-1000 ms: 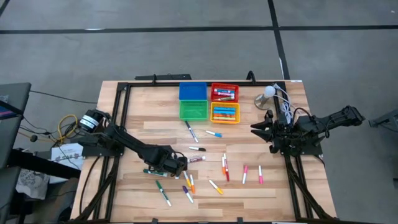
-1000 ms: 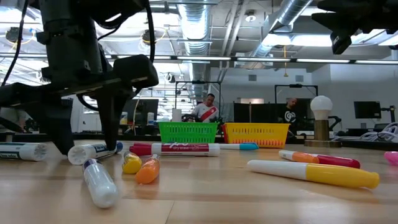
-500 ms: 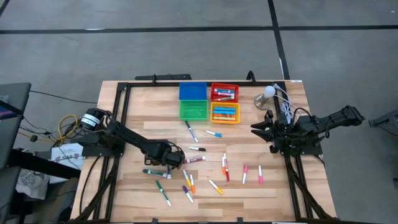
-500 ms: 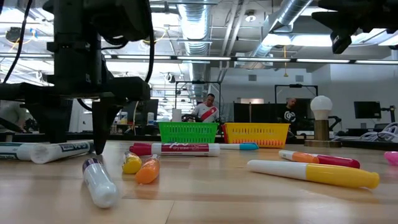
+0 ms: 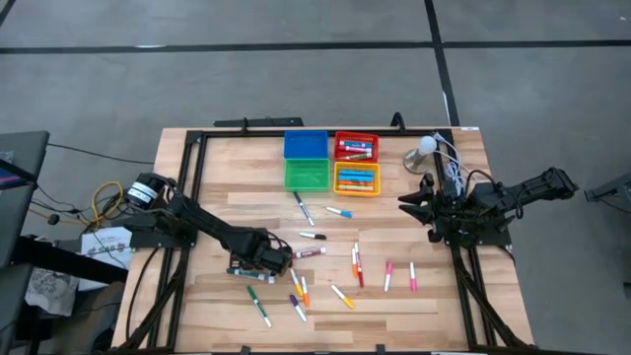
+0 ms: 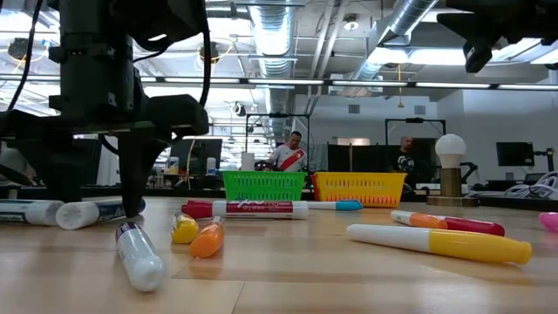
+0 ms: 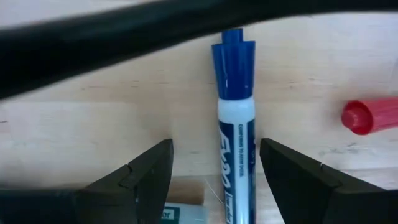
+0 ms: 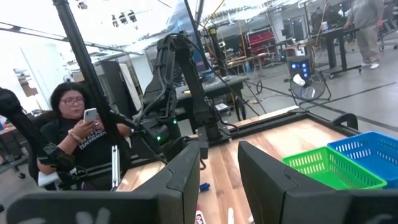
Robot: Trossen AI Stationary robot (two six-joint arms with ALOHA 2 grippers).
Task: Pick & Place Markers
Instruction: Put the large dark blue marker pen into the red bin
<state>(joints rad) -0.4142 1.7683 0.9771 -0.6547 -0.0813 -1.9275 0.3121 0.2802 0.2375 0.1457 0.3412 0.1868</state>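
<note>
Left wrist view: my left gripper (image 7: 214, 171) stands with its jaws wide apart astride a blue-capped marker (image 7: 235, 137) lying flat on the wooden table (image 5: 414, 306), neither finger touching the barrel.

Seen from overhead, the table carries four square bins along its far side, blue bin (image 5: 306, 145), red bin (image 5: 356, 147), green bin (image 5: 308, 175) and yellow bin (image 5: 357, 179), the red and yellow ones holding markers. My left arm reaches across the near-left part of the table, its gripper (image 5: 258, 263) down among the loose markers (image 5: 357, 264) scattered over the middle and near side. My right gripper (image 5: 412, 204) hangs above the right edge, parted a little and holding nothing. A red cap (image 7: 368, 116) lies just off to one side of the blue marker. In my right wrist view, a seated person (image 8: 78, 137) looks at a phone beyond the table.
</note>
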